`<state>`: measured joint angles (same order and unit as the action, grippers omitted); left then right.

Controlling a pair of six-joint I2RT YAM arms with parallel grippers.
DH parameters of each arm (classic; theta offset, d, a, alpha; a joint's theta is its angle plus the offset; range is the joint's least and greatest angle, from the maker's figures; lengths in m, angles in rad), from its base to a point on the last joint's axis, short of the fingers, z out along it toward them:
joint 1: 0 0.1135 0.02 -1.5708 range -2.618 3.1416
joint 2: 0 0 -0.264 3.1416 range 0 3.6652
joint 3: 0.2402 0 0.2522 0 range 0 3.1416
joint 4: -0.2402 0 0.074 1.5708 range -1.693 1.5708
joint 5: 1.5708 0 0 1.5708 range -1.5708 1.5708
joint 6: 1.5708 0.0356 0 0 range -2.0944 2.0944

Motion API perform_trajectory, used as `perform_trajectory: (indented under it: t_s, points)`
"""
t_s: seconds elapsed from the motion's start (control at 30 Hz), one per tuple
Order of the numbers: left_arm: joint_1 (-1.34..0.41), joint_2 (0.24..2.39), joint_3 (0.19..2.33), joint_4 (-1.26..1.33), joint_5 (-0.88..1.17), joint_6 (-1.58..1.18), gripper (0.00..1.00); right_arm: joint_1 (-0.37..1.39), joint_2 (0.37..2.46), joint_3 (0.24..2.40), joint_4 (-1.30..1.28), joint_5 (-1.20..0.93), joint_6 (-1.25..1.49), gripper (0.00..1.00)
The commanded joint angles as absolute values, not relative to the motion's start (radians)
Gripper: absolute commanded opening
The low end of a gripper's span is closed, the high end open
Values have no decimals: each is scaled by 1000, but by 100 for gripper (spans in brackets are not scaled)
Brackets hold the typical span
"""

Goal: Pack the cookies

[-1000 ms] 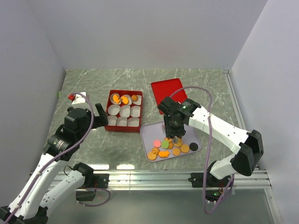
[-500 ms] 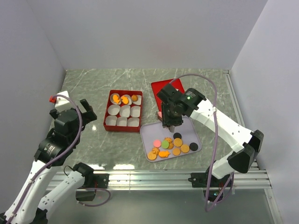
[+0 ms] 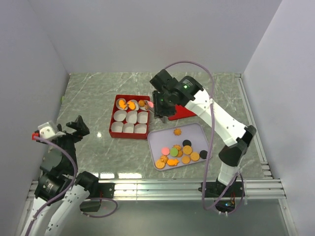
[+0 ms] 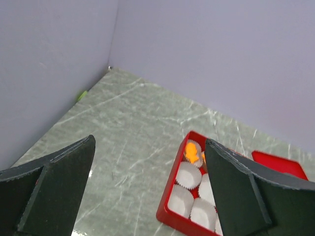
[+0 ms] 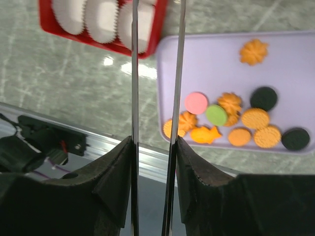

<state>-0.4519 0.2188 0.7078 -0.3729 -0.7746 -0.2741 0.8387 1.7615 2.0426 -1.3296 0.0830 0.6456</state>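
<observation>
While the left end effector (image 4: 147, 162) hangs wide open at the left, right end effector (image 3: 156, 106) pinches a pink cookie (image 3: 150, 104) over the red box (image 3: 129, 136) edge, other cookies (image 3: 179, 153) on lilac tray (image 3: 197, 134).

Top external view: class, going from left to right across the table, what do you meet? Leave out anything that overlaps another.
left gripper → red box of paper cups → lavender tray holding loose cookies
</observation>
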Motion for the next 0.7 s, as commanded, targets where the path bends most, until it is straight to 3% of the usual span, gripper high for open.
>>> perform_trajectory:
  t_s: [0.0, 0.67]
  points:
    - [-449, 134, 626, -218, -778, -215, 99, 864, 1810, 2149, -1327, 46, 623, 43]
    - [-449, 35, 523, -301, -605, -150, 100, 885, 2078, 2342, -1180, -163, 586, 43]
